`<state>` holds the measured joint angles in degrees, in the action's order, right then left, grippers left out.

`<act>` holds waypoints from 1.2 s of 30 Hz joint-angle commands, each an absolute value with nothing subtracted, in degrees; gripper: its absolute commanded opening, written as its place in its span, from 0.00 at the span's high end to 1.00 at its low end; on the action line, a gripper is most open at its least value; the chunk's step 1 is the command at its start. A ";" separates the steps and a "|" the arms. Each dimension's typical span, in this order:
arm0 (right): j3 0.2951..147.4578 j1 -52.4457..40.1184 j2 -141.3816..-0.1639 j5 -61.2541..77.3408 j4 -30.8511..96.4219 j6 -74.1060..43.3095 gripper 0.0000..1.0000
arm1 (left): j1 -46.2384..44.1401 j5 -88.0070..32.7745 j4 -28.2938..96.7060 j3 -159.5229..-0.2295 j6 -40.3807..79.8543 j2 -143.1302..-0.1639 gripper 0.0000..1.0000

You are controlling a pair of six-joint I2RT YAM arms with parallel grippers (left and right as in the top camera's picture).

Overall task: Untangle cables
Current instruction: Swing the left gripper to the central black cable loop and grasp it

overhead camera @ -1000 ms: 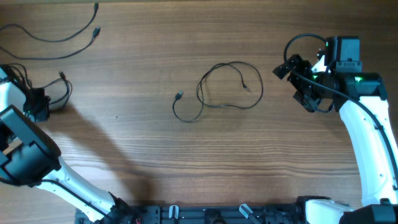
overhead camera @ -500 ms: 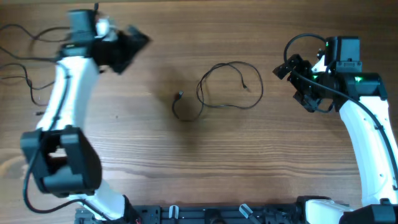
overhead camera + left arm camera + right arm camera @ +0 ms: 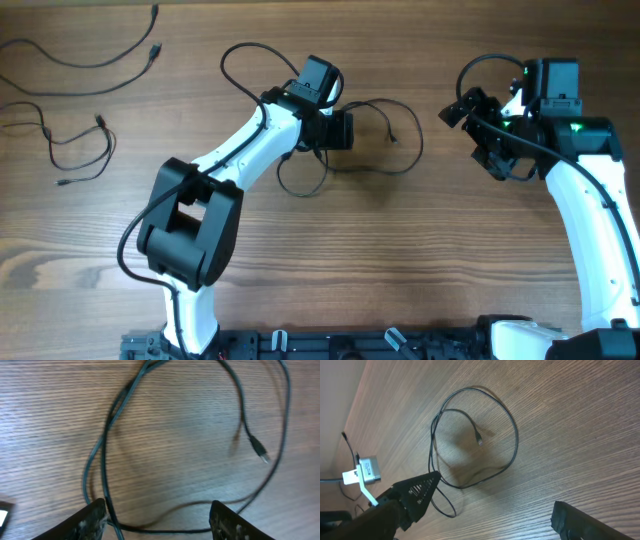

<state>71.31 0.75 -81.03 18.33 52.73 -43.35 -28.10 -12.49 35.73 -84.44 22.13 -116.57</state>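
A thin black cable [image 3: 385,172] lies in crossing loops at the table's middle. My left gripper [image 3: 338,130] hovers over the loops' left part and hides it. In the left wrist view the gripper [image 3: 157,512] is open, with crossing strands [image 3: 105,455] between its fingers and one strand close to the left finger. A small plug [image 3: 260,452] lies to the right. My right gripper [image 3: 478,138] is open and empty to the right of the loops. In its wrist view [image 3: 496,492] the looped cable [image 3: 512,435] lies ahead of it, untouched.
Two long loose cables [image 3: 152,50] lie at the far left corner. A third curvy cable [image 3: 105,140] lies at the left edge. The arms' thicker black cables [image 3: 240,60] [image 3: 470,70] arc above the left arm and at the right wrist.
My left arm has swung from the far left edge across the table to above the central loops. The cable it was beside now lies loose on the left. The right arm has not moved.
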 commanded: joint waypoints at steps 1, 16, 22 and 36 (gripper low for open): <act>71.68 0.82 -80.31 17.54 52.73 -43.66 0.00 | -27.97 -7.81 35.00 -84.36 21.39 -118.85 0.39; 71.68 0.82 -80.31 17.54 52.73 -43.68 0.00 | -27.68 -5.45 28.73 -85.34 21.39 -117.84 0.96; 71.68 0.82 -80.31 17.54 52.73 -43.68 0.00 | -26.68 -5.48 23.09 -86.83 21.43 -91.94 0.96; 71.68 0.82 -80.36 17.54 52.73 -43.68 0.00 | -25.06 -4.34 25.78 -86.80 33.87 -70.59 0.96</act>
<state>71.31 0.75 -81.03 18.33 52.69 -43.35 -25.32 -5.82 21.12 -87.09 27.00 -70.57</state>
